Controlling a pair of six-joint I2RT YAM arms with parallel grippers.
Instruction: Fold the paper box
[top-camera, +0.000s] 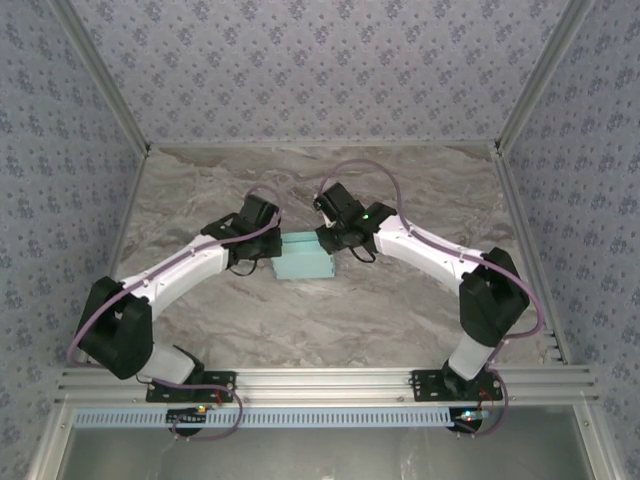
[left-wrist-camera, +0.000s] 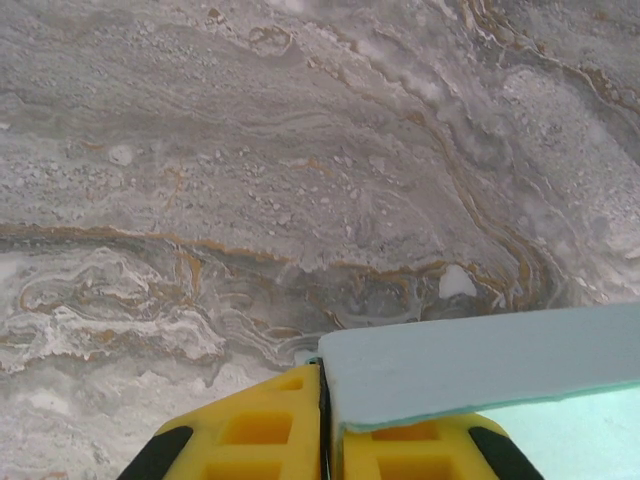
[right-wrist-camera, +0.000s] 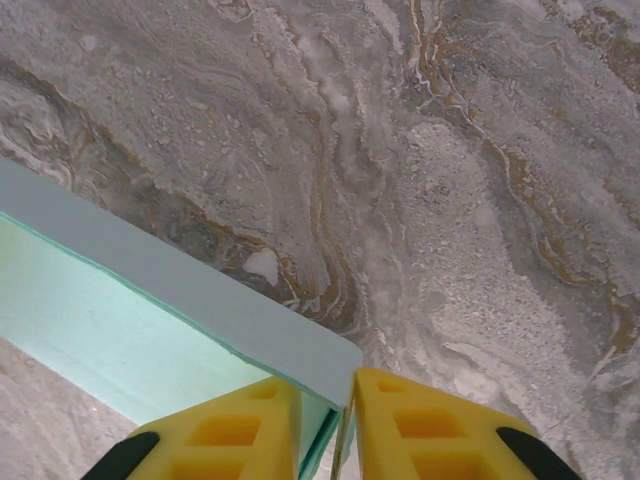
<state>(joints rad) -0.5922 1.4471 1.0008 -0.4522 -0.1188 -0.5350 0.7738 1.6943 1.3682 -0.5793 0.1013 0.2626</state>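
Paper box (top-camera: 303, 262), pale aqua-blue thin card, on grey marbled table (top-camera: 200, 300); left gripper (left-wrist-camera: 325, 415) grasping its left edge, right gripper (right-wrist-camera: 347, 420) grasping right edge.

Left gripper (left-wrist-camera: 322, 388) pinches paper box (left-wrist-camera: 480, 362) corner over marble table (left-wrist-camera: 300, 150).

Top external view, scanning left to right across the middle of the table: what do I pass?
Left arm → left gripper → paper box → right gripper → right arm.
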